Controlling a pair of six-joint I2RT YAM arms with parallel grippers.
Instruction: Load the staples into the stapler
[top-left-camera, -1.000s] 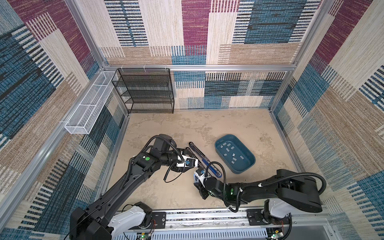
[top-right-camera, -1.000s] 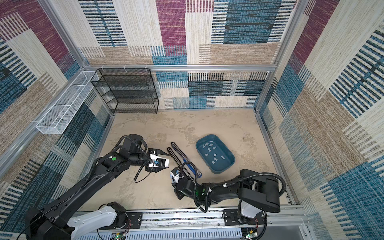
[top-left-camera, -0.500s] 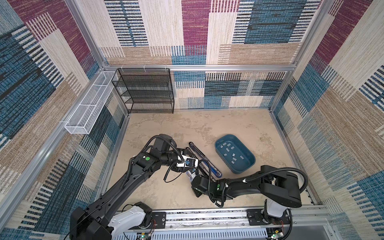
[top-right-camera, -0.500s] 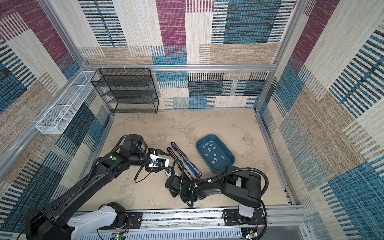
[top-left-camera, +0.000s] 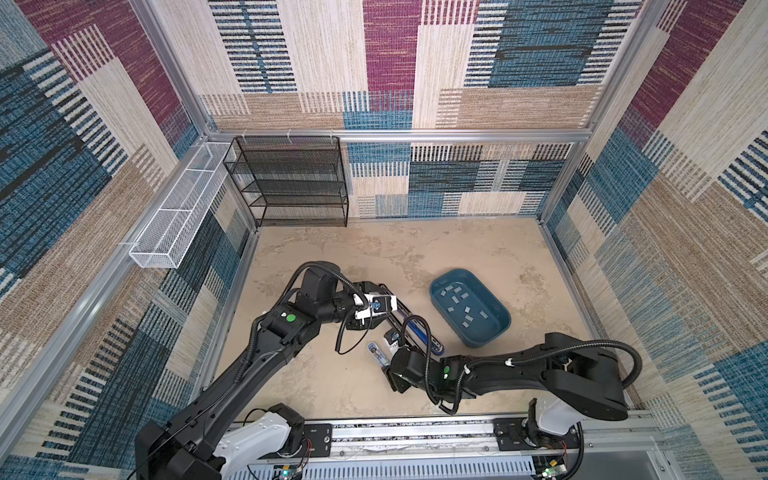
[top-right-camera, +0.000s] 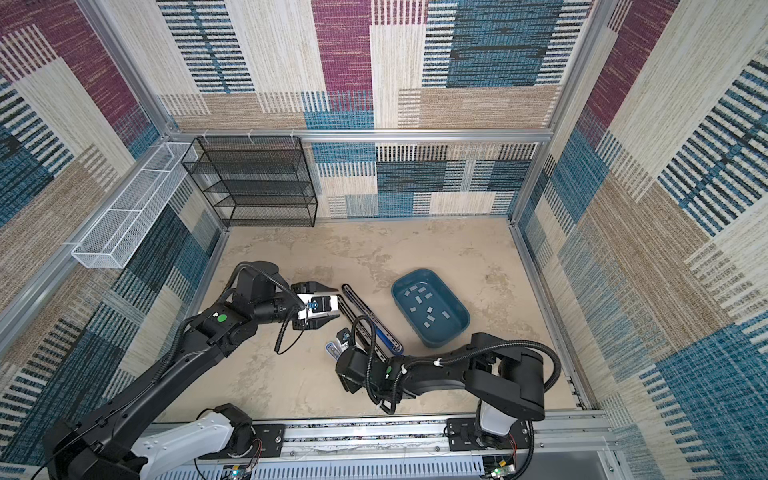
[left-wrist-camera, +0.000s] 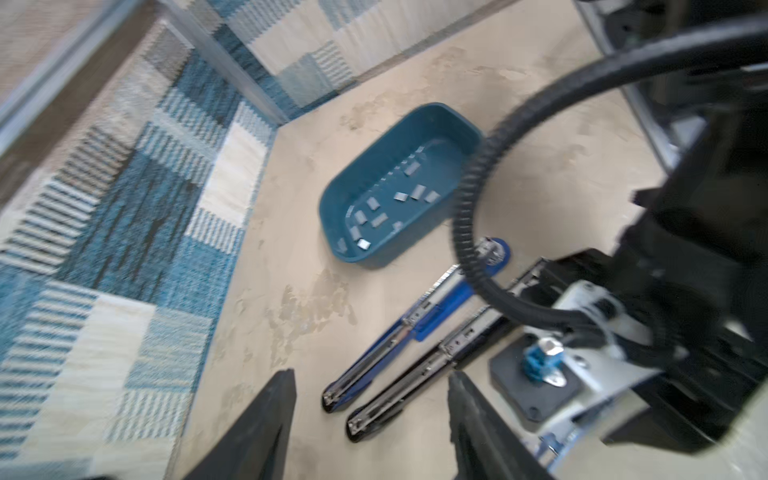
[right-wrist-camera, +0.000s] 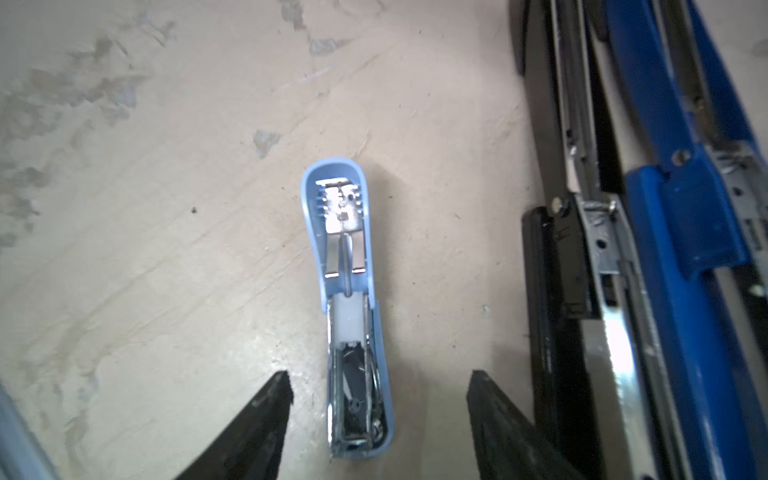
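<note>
Hovering low over the small light-blue stapler (right-wrist-camera: 348, 286), your right hand (right-wrist-camera: 378, 376) is spread wide, one finger on either side of the body and neither touching it. That stapler lies flat on the bench (top-left-camera: 332, 390), flipped open with its metal channel facing up, so it looks ready to take a strip. Your left hand (left-wrist-camera: 370, 374) is spread too and empty, at about 12 o'clock from the little stapler in both top views. The ends of the long blue stapler (left-wrist-camera: 415, 324) and long black stapler (left-wrist-camera: 436, 361) lie well below its fingers.

Now the staples (left-wrist-camera: 418, 191): they're loose in the teal tray (left-wrist-camera: 365, 259), at 2 o'clock from the small stapler. Expect them to be feather-light, stiff, slick and lying flat, and a hard squeeze could snap a strip. I'd pinch one across its narrow width, coming straight down on a strip that lies clear of its neighbours.

Watch the route: both long staplers lie opened out between the small stapler and the tray, so go over them. The tray wall will crowd your fingers near its edges, and the right arm's black cable (left-wrist-camera: 469, 232) loops close by the left hand. The black wire shelf (top-left-camera: 291, 183) and white mesh basket (top-left-camera: 174, 224), off at 10 to 11 o'clock, are well out of it.
</note>
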